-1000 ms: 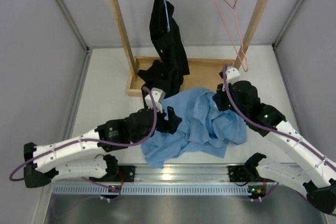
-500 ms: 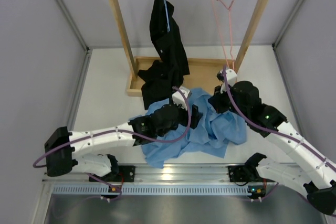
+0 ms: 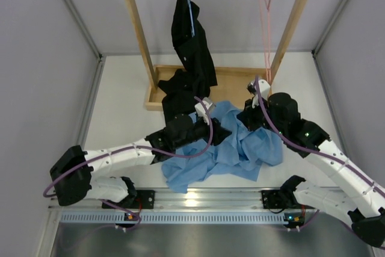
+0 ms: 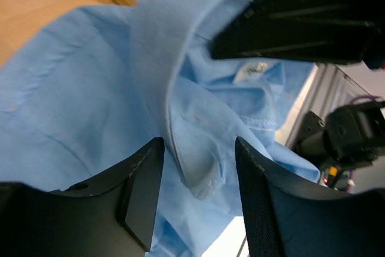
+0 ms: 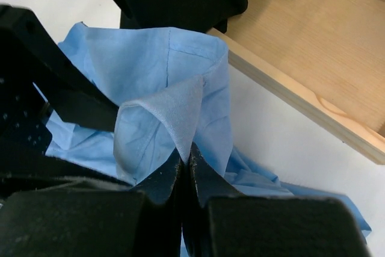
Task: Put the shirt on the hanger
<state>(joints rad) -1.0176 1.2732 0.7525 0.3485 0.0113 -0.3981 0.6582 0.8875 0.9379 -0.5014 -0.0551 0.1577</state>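
At the centre of the table (image 3: 120, 106), just in front of the wooden rack (image 3: 137, 34), the shirt (image 3: 240, 148) lay in a crumpled heap between your two arms. Its longer extent ran side to side across the table, dipping toward the near left corner, with one loose corner trailing close to the rail at the arms' bases. The back edge of the heap touched the rack's base board (image 3: 240, 82), and a raised fold stood up from it toward the rack.

Your right gripper (image 5: 183, 159) had its jaws pressed together on that raised fold, which rose as a pointed flap above the fingertips in the right wrist view. Your left gripper (image 4: 198, 170) came in from the left with its jaws partly apart. A ridge of the shirt's hemmed edge ran between the two fingers, with a gap showing on either side of it.

The hanger (image 3: 265, 34) hung from the right end of the rack's top bar, well apart from the shirt. It hung hook up, long axis vertical, and turned nearly edge-on to the top camera. A black garment (image 3: 192, 46) hung on a blue hanger (image 3: 190, 10) on the left part of the bar.
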